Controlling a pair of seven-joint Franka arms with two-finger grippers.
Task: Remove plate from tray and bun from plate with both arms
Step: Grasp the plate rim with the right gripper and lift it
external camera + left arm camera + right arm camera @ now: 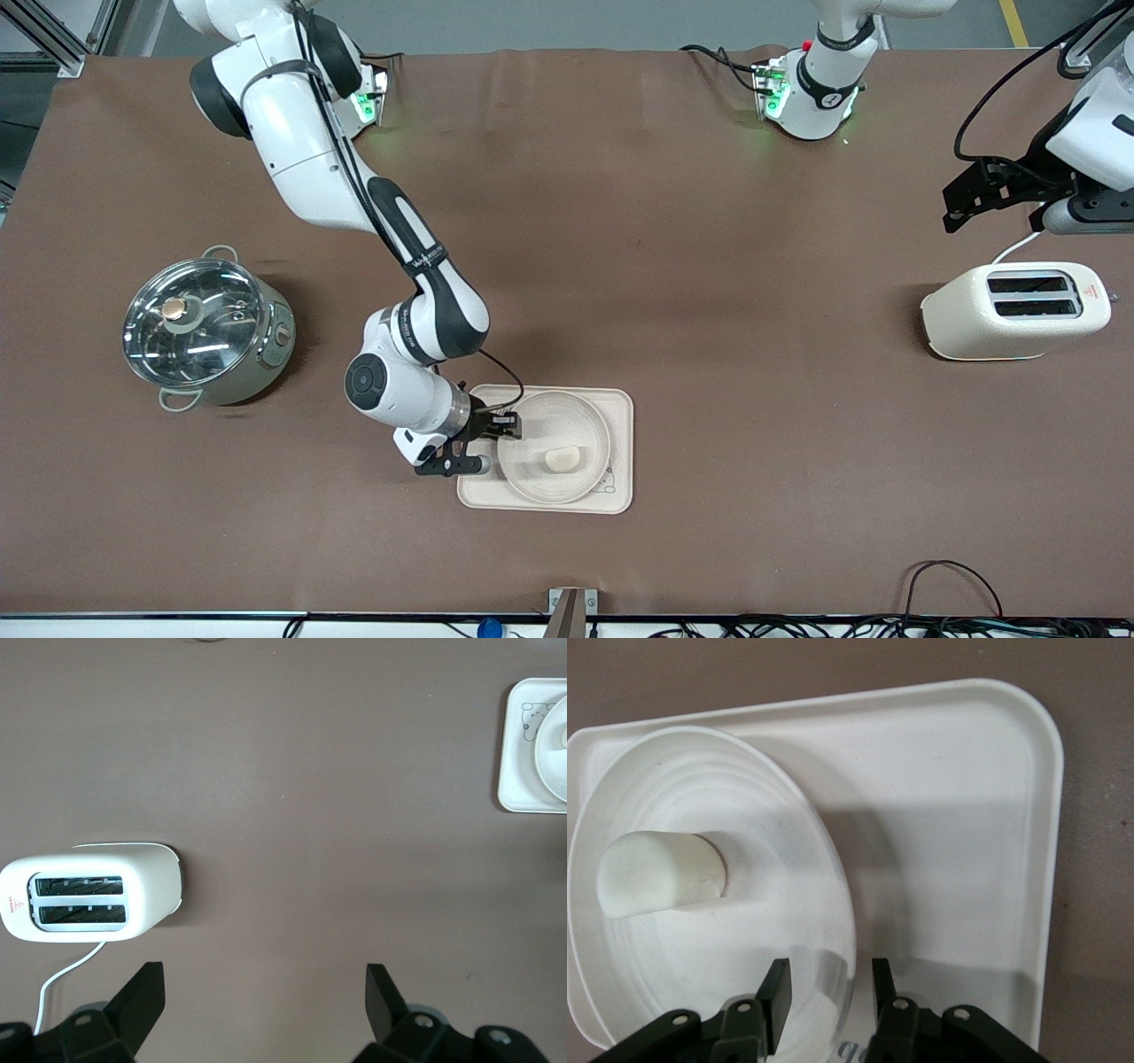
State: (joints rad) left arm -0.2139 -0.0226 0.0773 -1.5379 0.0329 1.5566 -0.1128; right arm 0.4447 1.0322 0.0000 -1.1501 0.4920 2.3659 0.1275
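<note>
Plate on tray, bun in plate. Right wrist view alone shows right gripper narrow, astride plate rim. Left gripper wide, waits over bare table near toaster.

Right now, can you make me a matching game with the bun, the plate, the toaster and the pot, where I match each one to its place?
Things:
1. bun
2. plate
3. toaster
4. pot

Places:
A. toward the right arm's end of the table
B. on the plate
C. off to one side of the open left pincer
D. on the tray, rim between the right pincer's fingers

Pairs: 1-B, 2-D, 3-C, 4-A
</note>
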